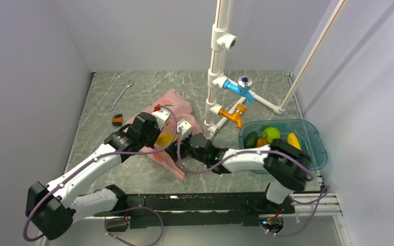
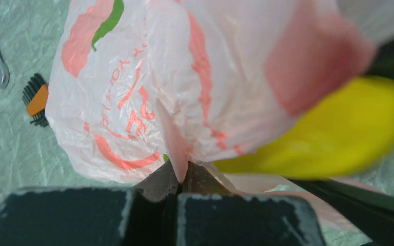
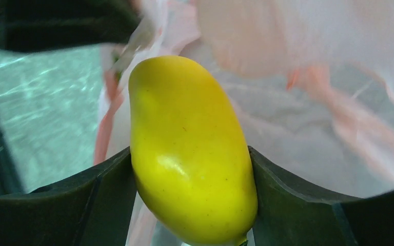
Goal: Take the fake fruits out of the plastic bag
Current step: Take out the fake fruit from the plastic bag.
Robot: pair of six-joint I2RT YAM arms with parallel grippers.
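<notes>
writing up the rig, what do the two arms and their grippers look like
The left arm and right arm match: white link shells, bulky black joint housings, a lilac cable looping along each; left gripper fingers are black with scuffed whitish edges, right gripper fingers plain dark.

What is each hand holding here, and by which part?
The left hand pinches a fold of the plastic bag; right hand grips the yellow mango across its sides.
</notes>
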